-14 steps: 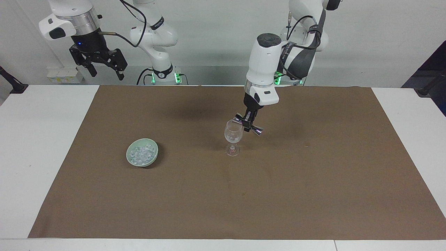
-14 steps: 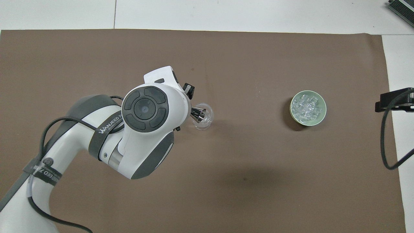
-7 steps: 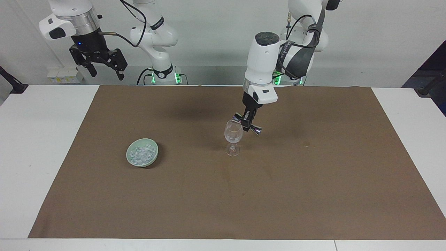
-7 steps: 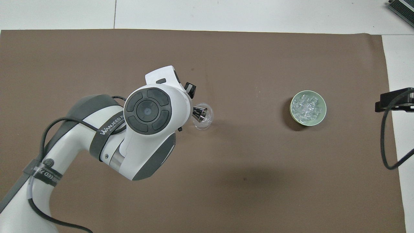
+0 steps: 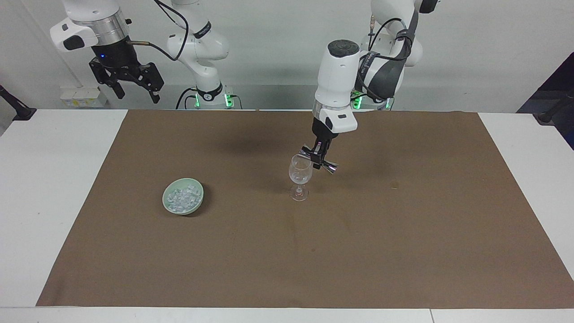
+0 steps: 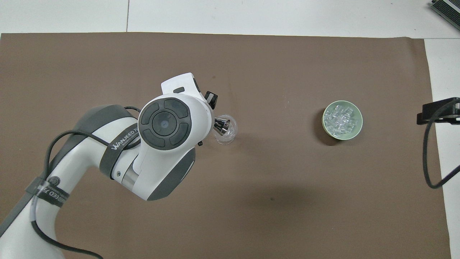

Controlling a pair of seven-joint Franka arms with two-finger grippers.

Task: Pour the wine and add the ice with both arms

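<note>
The only writing that can be read is on a grey strap around the left arm (image 6: 118, 158): the overhead view shows "WANJEED" in white letters, with part of the same word on a second strap lower down the arm. In the facing view the strap's lettering is too small to read.

The left gripper (image 5: 319, 158) hangs over the rim of a stemmed glass (image 5: 299, 176), its fingers clamped on a shiny metal measuring cup (image 5: 329, 167) that lies tilted, one end at the glass's mouth. The overhead view hides the fingers under the arm's round wrist cap, showing only the cup's silver cone (image 6: 222, 126) over the glass (image 6: 226, 131). The facing view shows the grip and the glass's stem and foot on the brown mat (image 5: 403, 251).

The ice (image 6: 341, 118) sits piled in a pale green bowl (image 6: 355, 129) on the mat, toward the right arm's end of the surface (image 5: 45, 202).

The right gripper (image 5: 132, 87) waits raised past the surface's edge, fingers spread wide; the overhead view catches only a black part (image 6: 438, 113) and a cable.
</note>
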